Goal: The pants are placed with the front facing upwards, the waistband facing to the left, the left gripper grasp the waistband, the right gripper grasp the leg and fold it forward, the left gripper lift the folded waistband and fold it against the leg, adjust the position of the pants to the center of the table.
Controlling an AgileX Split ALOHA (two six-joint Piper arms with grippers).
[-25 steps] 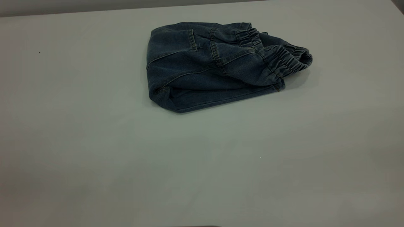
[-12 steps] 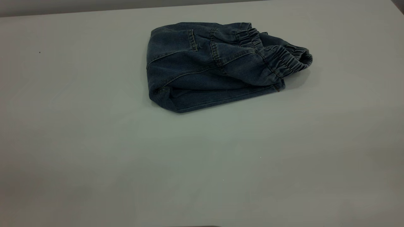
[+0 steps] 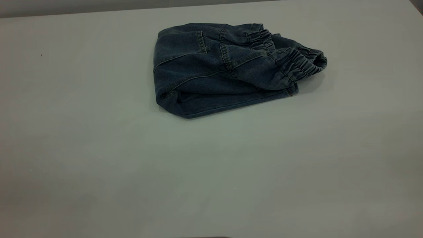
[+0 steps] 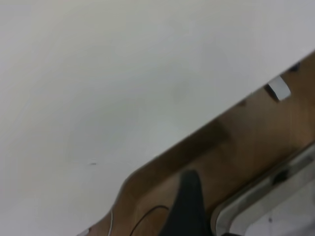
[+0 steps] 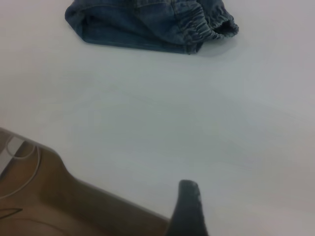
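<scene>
The pants (image 3: 221, 69) lie folded in a compact blue denim bundle on the table (image 3: 211, 172), toward its far side and a little right of the middle. The gathered waistband (image 3: 294, 61) sits on top at the bundle's right end, over the leg layer beneath. Neither arm shows in the exterior view. In the right wrist view the pants (image 5: 142, 22) and waistband (image 5: 209, 27) lie far off, and a dark tip of my right gripper (image 5: 189, 211) hangs over bare table. My left gripper (image 4: 189, 209) shows only as a dark tip beyond the table's edge.
The left wrist view shows the table edge (image 4: 206, 125), brown floor below it, a thin cable (image 4: 142, 216) and a pale metal frame (image 4: 256, 196). The right wrist view shows the table's near corner and a white cable (image 5: 24, 152) on the floor.
</scene>
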